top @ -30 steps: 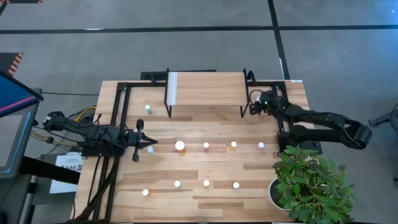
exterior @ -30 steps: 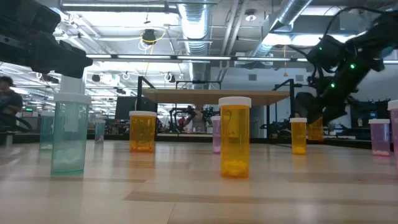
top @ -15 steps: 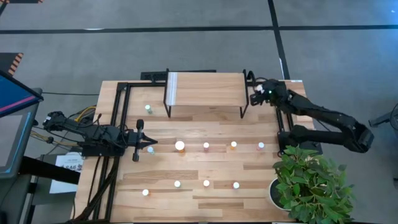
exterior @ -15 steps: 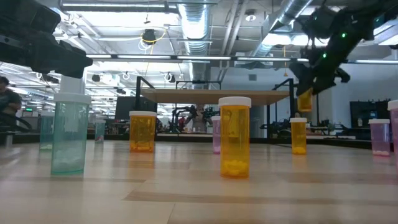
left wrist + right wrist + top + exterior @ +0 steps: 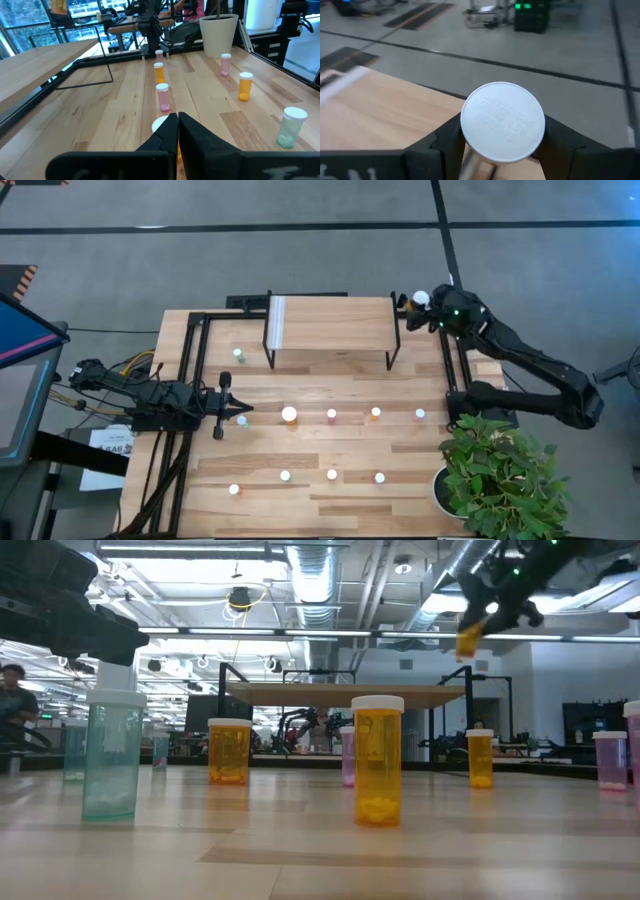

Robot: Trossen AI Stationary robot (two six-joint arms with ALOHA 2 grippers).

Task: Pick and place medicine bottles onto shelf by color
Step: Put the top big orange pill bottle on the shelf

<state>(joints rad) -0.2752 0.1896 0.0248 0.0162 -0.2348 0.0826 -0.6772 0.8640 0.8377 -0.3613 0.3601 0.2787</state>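
The shelf [image 5: 330, 320] stands bare, the right gripper [image 5: 428, 300] grasping a first orange bottle [image 5: 421, 298] above its far right corner, the rest on the table [image 5: 400, 490], the left gripper [image 5: 228, 411] clenched idle.

Held bottle [image 5: 502, 122]: only its white cap shows in my right wrist view; my fingers [image 5: 442, 145] cover the body, and the cap's raised lettering is too blurred to read.

Large bottle [image 5: 161, 125] before my left gripper [image 5: 178, 131]: mostly hidden behind my closed fingertips.

Bottles on the table [image 5: 300, 395]: bodies too small in the high view for colour on most.
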